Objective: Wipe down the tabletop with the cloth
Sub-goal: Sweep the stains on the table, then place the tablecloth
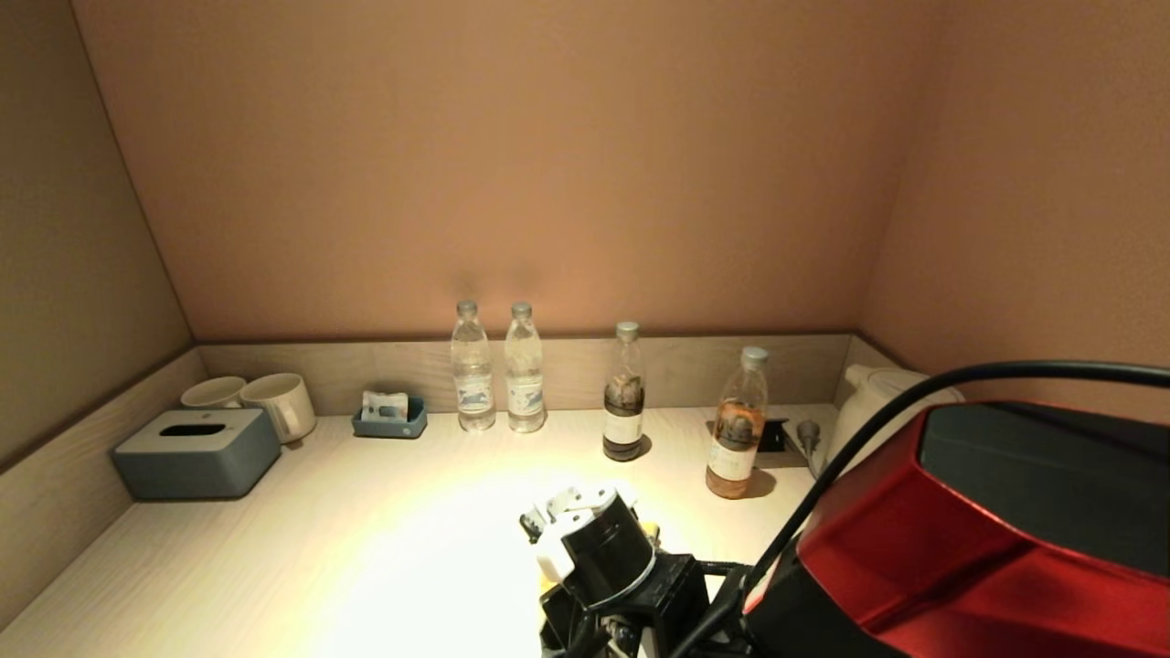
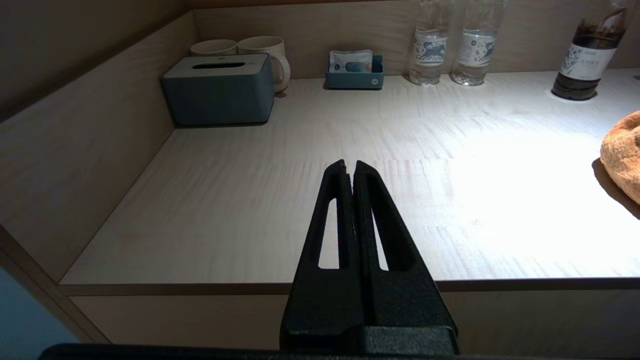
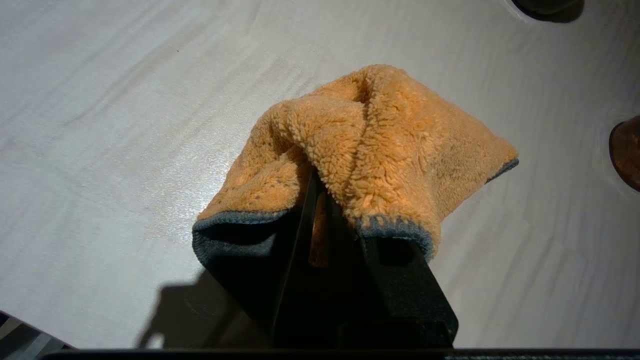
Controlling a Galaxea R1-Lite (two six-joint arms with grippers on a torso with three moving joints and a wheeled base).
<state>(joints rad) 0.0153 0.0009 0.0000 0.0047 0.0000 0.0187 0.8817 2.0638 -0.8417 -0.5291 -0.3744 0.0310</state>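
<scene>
The right gripper (image 3: pixel 325 200) is clamped on the cloth (image 3: pixel 370 150), a fluffy orange rag with dark grey edging that bunches up and drapes over both fingers. It sits low over the tabletop (image 1: pixel 366 548), near the front edge and a little right of the middle, in a bright pool of light. The cloth is not pressed flat on the wood, but whether it is brushing it or held up off it cannot be told. The left gripper (image 2: pixel 349 167) hangs idle off the front edge toward the left, its two black fingers pressed together on nothing. Along the back edge stand two clear water bottles (image 1: pixel 498 370), then a dark bottle (image 1: pixel 624 393) and an amber bottle (image 1: pixel 736 425) further forward toward the right. A grey-blue tissue box (image 1: pixel 196 452) and two cups (image 1: pixel 256 397) sit in the back left corner, with a small blue tray (image 1: pixel 391 419) beside them, and a white kettle (image 1: pixel 868 402) stands in the back right corner. To wipe well, the cloth likely needs steady downward contact so its folds spread, with slow strokes across the open pale wood to the left. The amber bottle stands closest to the cloth, so strokes toward the back right should stop short to avoid tipping it.
</scene>
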